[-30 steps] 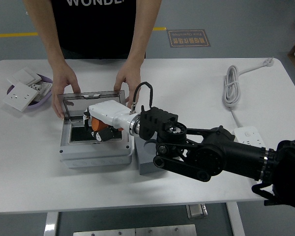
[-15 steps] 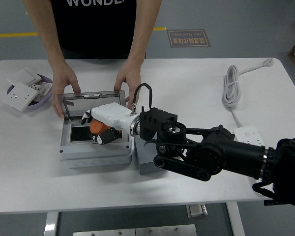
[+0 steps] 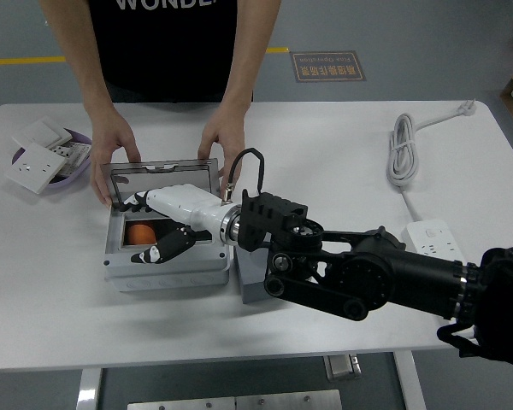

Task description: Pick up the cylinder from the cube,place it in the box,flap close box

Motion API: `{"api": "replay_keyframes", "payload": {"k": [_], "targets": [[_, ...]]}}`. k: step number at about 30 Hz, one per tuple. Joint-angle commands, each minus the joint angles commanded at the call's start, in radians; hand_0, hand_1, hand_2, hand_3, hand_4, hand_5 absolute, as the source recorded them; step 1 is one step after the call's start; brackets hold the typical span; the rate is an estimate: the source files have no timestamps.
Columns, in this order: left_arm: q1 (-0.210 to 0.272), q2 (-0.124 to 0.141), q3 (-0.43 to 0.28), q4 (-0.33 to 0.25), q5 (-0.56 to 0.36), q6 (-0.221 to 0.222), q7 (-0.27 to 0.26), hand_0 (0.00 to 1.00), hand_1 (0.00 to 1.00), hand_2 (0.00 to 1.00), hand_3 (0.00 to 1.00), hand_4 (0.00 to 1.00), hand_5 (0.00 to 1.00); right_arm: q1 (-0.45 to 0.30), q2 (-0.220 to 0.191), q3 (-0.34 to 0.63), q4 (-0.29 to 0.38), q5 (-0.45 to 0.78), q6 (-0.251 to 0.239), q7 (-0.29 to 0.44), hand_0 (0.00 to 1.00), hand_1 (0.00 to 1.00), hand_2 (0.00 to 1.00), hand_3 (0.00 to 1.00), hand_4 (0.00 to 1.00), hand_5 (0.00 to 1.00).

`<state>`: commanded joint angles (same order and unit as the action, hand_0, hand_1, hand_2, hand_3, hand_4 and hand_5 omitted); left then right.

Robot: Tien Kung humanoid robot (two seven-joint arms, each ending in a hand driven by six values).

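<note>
Released since last frame: orange cylinder [image 3: 138,232] now lying inside grey box [image 3: 162,272], out of grip. Right hand [image 3: 158,229] over box opening, fingers spread, holding nothing. Lid [image 3: 158,168] upright, person's hands [image 3: 111,149] steadying it.

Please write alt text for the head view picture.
The robot's right hand hovers open over a grey box with an orange cylinder inside. A person's hands hold its raised lid.
</note>
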<state>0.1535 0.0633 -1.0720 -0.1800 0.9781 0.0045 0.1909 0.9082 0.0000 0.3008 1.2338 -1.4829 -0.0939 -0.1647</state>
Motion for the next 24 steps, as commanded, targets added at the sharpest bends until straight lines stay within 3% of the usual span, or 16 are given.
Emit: {"api": "replay_keyframes", "payload": {"k": [6,11,18,24], "targets": [[-0.001,-0.001,0.003,0.000,-0.001,-0.001,-0.001,0.923,0.852,0.854,0.951,0.002,0.002,0.036,-0.022,0.115,0.079,0.085,-0.006,0.023,0.845,0.759,0.794,0.854,0.903,0.417],[-0.004,0.002,0.001,0.000,0.004,-0.001,-0.001,0.923,0.852,0.854,0.951,0.002,0.002,0.080,-0.041,0.174,0.003,0.103,-0.018,0.056,0.838,0.746,0.779,0.830,0.885,0.411],[-0.007,0.002,0.011,0.000,-0.004,-0.002,-0.003,0.923,0.852,0.854,0.951,0.002,0.002,0.087,-0.037,0.133,-0.136,0.122,-0.024,0.091,0.829,0.735,0.766,0.814,0.874,0.401],[-0.010,0.002,0.020,0.000,-0.012,-0.002,-0.007,0.923,0.852,0.854,0.951,0.002,0.002,0.064,-0.048,0.091,-0.154,0.117,-0.025,0.097,0.825,0.732,0.762,0.813,0.870,0.398]]}}
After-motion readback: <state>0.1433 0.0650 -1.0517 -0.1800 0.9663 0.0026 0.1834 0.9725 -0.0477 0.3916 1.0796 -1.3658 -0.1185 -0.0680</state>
